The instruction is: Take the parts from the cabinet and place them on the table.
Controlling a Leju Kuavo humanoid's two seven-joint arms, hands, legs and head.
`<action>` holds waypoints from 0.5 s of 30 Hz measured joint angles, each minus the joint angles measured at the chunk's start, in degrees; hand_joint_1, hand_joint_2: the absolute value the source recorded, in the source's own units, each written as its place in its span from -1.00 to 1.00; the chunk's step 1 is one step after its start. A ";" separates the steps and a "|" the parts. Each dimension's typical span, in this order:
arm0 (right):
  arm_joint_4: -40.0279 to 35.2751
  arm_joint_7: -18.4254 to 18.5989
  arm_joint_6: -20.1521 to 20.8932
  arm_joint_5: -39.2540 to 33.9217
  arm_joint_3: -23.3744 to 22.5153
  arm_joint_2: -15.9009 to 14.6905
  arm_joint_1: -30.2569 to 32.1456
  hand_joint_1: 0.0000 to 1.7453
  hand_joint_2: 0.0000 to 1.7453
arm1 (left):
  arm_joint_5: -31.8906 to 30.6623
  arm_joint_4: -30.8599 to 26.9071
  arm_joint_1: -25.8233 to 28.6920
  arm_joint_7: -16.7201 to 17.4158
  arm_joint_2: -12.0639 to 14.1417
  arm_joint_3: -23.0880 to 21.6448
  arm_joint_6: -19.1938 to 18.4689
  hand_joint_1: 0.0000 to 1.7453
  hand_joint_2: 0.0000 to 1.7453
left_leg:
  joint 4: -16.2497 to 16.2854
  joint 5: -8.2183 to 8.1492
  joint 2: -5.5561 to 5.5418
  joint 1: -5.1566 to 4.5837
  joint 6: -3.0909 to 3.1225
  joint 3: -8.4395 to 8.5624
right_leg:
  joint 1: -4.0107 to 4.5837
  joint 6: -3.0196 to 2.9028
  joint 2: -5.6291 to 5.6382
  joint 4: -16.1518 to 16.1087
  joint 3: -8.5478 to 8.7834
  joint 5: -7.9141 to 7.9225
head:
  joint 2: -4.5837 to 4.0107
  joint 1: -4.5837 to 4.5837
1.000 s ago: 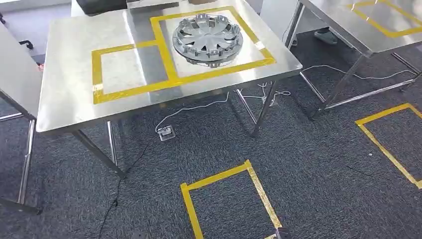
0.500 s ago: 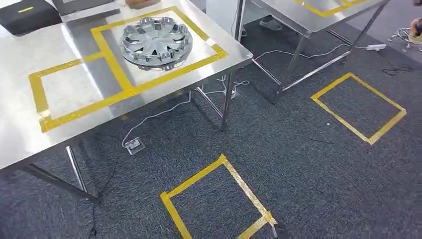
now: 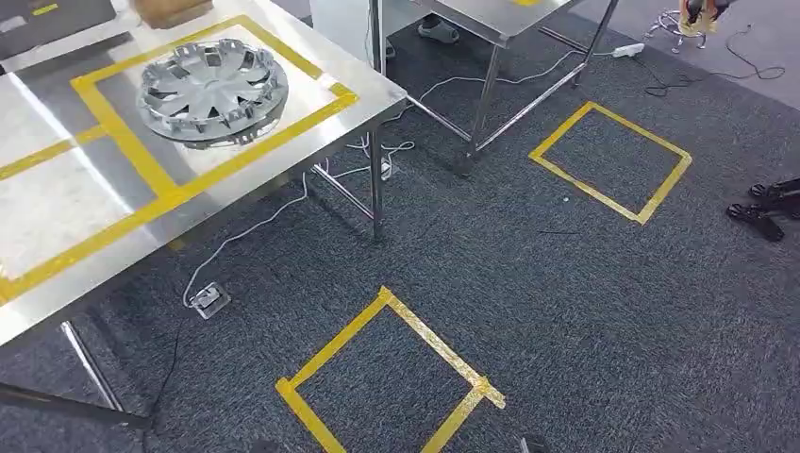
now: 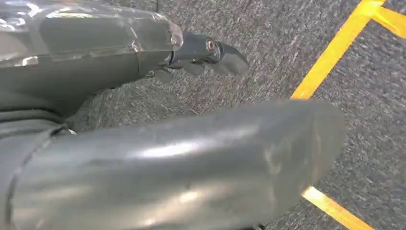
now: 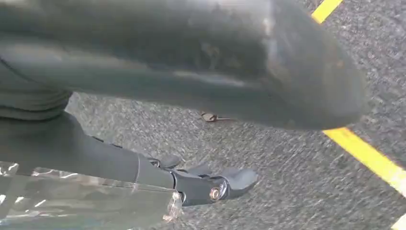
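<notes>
1. The left hand hangs over the carpet, its thick grey thumb bulking large in front of the left wrist camera. The darker fingers reach out straight and apart, with nothing between them.
2. The right hand hangs the same way in its own wrist view: thumb across the frame, dark fingers stretched out loose above the carpet, holding nothing.
3. Both wrist views catch strips of yellow tape on the carpet beside the hands. The right one also picks up a small bit of debris lying on the pile.
4. From the head view, a yellow tape square is marked on the carpet just ahead of the robot, and a second tape square lies farther off to the right.
5. The part, a silver wheel cover, lies flat on the steel surface near its far right corner. It sits inside a yellow tape frame. It is round, with radiating spokes and small clips standing around its rim.
6. A brown box sits at the far edge of that surface, just beyond the tape frame.
7. A white cable trails under the surface to a floor socket.
8. A second steel surface stands farther back, with a person's shoe under it.
9. Dark feet show at the right edge.
</notes>
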 joint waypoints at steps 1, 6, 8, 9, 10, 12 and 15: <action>0.07 0.00 0.00 0.00 0.04 0.07 0.21 -1.00 -1.00 | -0.02 -0.02 -0.02 0.02 0.00 0.02 0.00 -1.00 -1.00 | 0.18 -0.78 -1.83 0.29 -0.40 0.28 | -0.76 -0.47 0.45 -1.34 1.16 0.60 | 0.00 0.22; 0.17 -0.02 0.00 -0.26 0.35 0.44 -0.43 -1.00 -1.00 | -0.13 0.00 0.60 0.13 0.11 0.00 0.00 -1.00 -1.00 | 16.39 -7.32 -8.18 0.20 -0.49 -8.57 | -0.49 -1.30 4.26 -1.76 1.58 0.59 | 0.00 -1.38; 0.22 0.00 0.11 -0.31 0.42 0.46 -0.13 -1.00 -1.00 | -0.13 0.00 0.62 0.13 0.11 -0.02 0.00 -1.00 -1.00 | 13.52 -3.26 -8.01 0.28 -0.56 -8.42 | -0.53 -1.20 6.00 -1.57 1.89 0.32 | 0.00 -1.60; 0.26 0.04 0.22 -0.24 0.44 0.55 -0.13 -1.00 -1.00 | -0.13 0.00 0.61 0.11 0.11 0.00 0.02 -1.00 -1.00 | 9.57 -0.17 -8.49 0.35 -0.54 -6.87 | -0.64 -0.99 6.83 -1.28 2.07 0.09 | 0.00 -1.68; 0.31 0.33 0.35 0.04 0.46 0.65 -0.24 -1.00 -1.00 | -0.13 0.00 0.61 0.04 0.11 0.00 0.06 -1.00 -1.00 | 5.08 2.79 -10.15 0.53 -0.56 -5.10 | -0.80 -0.71 7.64 -0.91 2.17 -0.26 | 0.00 -1.86; 0.42 1.13 0.72 0.59 0.81 0.76 -0.52 -1.00 -1.00 | -0.13 0.00 0.69 -0.09 0.11 0.00 0.28 -1.00 -1.00 | 1.39 2.32 -15.39 1.26 -0.38 -3.56 | -0.83 0.12 9.10 0.55 1.39 -1.10 | 0.00 -2.45; 0.48 1.84 1.16 1.42 1.53 1.46 -0.41 -1.00 -1.00 | -0.30 0.02 0.95 -0.28 0.13 -0.02 0.70 -1.00 -1.00 | 1.38 1.85 -12.81 0.54 0.44 -3.38 | -1.61 1.11 11.65 0.25 0.64 -0.62 | 0.00 -2.49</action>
